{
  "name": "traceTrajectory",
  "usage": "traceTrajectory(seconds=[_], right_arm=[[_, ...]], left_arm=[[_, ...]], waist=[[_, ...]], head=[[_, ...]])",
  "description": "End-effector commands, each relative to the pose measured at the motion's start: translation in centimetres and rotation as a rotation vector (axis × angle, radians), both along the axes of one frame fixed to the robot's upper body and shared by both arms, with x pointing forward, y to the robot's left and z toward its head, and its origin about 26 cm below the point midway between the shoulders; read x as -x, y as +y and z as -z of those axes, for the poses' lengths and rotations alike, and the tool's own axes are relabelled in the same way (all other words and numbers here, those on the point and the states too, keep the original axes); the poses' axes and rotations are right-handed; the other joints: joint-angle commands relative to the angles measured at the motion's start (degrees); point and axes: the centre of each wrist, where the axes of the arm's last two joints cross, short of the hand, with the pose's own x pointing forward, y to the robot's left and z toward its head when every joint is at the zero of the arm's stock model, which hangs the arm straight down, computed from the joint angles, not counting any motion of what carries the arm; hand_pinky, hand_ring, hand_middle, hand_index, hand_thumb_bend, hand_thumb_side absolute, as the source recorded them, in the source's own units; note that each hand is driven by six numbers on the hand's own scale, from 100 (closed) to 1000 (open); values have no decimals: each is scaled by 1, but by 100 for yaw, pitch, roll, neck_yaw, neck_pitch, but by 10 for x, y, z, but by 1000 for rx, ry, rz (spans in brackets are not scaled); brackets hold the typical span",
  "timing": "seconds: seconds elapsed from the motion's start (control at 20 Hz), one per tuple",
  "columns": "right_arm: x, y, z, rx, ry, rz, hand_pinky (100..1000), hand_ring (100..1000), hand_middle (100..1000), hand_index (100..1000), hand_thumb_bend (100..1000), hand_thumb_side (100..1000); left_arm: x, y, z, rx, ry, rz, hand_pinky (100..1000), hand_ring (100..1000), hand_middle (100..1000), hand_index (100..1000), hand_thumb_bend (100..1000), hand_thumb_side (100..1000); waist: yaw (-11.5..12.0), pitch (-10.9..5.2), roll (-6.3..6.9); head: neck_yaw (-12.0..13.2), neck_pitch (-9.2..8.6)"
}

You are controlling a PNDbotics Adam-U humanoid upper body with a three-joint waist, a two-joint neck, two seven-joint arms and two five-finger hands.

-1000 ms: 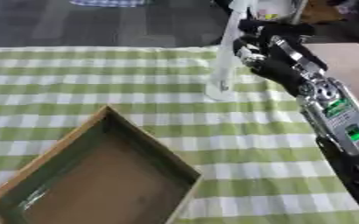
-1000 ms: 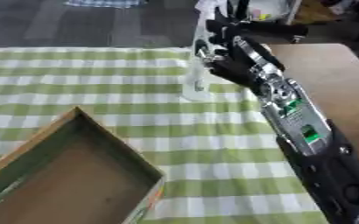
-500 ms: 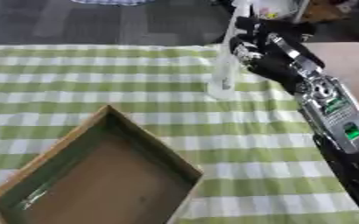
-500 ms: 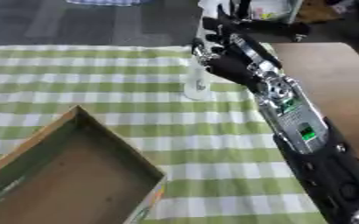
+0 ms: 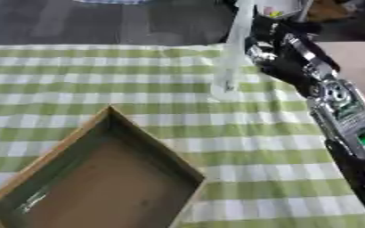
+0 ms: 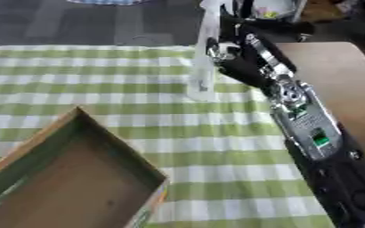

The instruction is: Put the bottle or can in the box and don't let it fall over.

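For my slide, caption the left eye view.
Right hand is open beside an upright clear bottle on the green checked cloth, with the open cardboard box nearby.

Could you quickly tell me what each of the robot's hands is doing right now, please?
Right hand: fingers open beside the clear bottle, which stands upright on the checked cloth.
Left hand: not in view.

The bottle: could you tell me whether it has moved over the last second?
No, not noticeably. The bottle stands upright on the same stripes of the cloth, equally far beyond the box's far corner, beside the right hand.
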Motion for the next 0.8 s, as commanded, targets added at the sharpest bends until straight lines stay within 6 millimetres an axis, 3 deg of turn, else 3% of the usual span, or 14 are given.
traceTrajectory(seconds=[0.05,0.8], right_arm=[[6,-6,-15,29,-49,38,965,1000,1000,1000,100,445],[-3,-5,-12,28,-13,41,963,1000,1000,1000,100,467]], left_arm=[[0,3,-8,-27,-21,5,1000,615,799,792,182,860],[0,2,-8,-26,-19,10,1000,618,801,793,183,860]], waist=[[-8,-85,24],[-6,-111,17]], head=[[-31,-88],[-98,-174]])
